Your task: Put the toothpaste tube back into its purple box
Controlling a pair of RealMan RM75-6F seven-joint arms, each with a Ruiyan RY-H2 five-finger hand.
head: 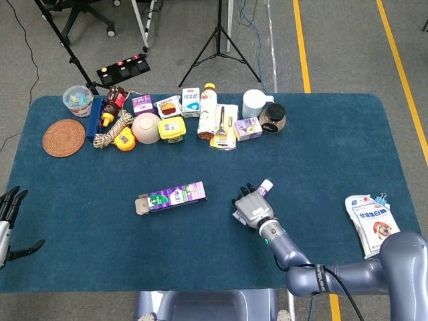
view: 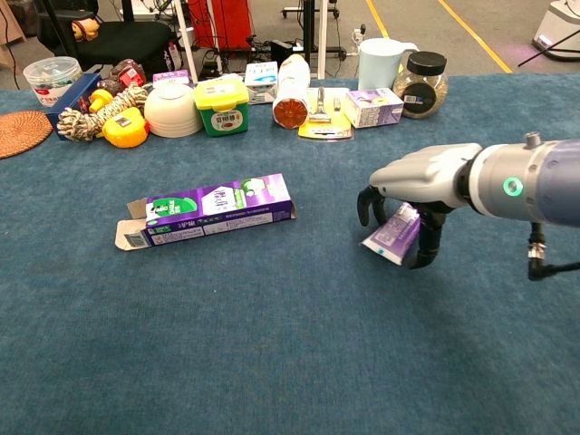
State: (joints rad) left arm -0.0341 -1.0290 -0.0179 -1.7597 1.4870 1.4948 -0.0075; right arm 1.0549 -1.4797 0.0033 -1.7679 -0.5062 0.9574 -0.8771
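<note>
The purple toothpaste box [head: 175, 196] [view: 213, 210] lies flat at mid-table, its open flap end pointing left. To its right, my right hand [head: 253, 208] [view: 412, 195] grips the toothpaste tube [view: 394, 234]. Fingers curl around the tube from above. Its white cap [head: 265, 185] points away from me and its flat crimped end points toward me. The tube is tilted and lies on the cloth. A gap of bare cloth separates tube and box. My left hand [head: 8, 214] hangs at the far left table edge with fingers spread, holding nothing.
A row of clutter lines the back: woven coaster [head: 64, 136], rope [head: 114, 128], white bowl [head: 146, 126], green tub [view: 222, 104], bottle [head: 207, 110], white pitcher [head: 254, 102], dark-lidded jar [view: 420, 83]. A snack bag [head: 373, 223] lies at the right edge.
</note>
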